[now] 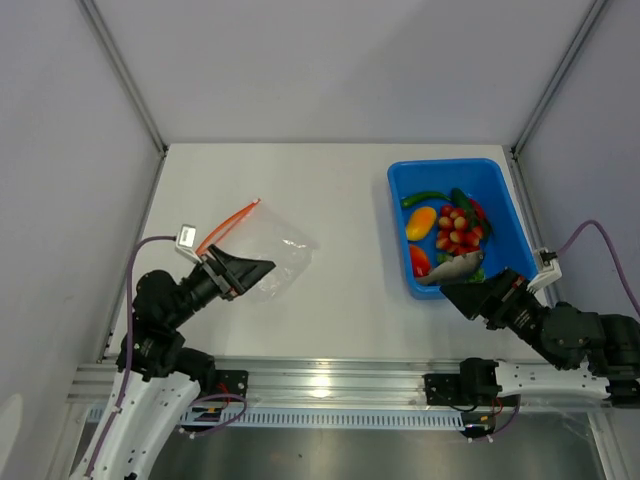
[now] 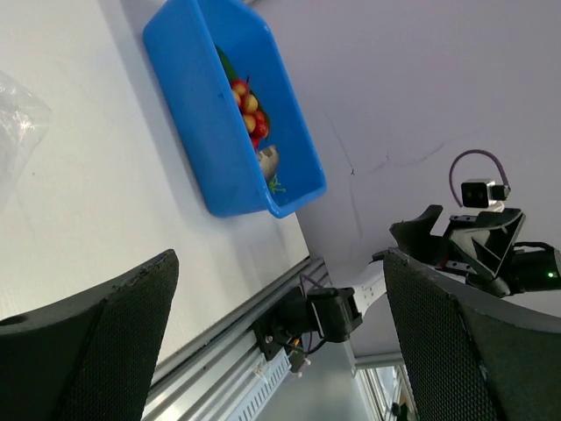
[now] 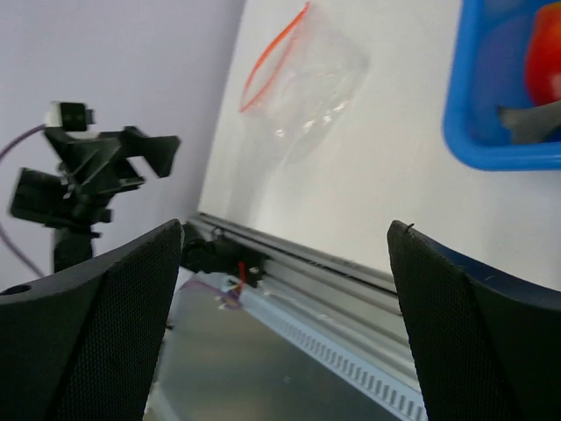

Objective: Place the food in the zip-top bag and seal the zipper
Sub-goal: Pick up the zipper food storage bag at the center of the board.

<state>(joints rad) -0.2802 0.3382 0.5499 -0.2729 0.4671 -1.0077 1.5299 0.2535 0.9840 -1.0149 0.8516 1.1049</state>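
Note:
The clear zip-top bag [image 1: 275, 252] lies flat on the white table's left half, its orange-red zipper [image 1: 228, 228] along the far-left edge. My left gripper [image 1: 256, 278] is open high above the table, nothing between its fingers. The food sits in a blue tub [image 1: 400, 235] on the right: a mango [image 1: 420, 222], cherry tomatoes [image 1: 458, 232], a red pepper [image 1: 420, 260], a green cucumber [image 1: 425, 197] and a grey fish [image 1: 455, 268]. My right gripper [image 1: 462, 290] is open and empty, just near the tub's front corner. The right wrist view shows the bag [image 3: 311, 79], zipper [image 3: 272, 61] and tub [image 3: 465, 105].
The aluminium rail [image 1: 330, 385] runs along the table's near edge with both arm bases on it. Grey walls close in the left, right and back. In the left wrist view the tub [image 2: 193, 114] stands ahead and the right arm [image 2: 465, 241] is to its right.

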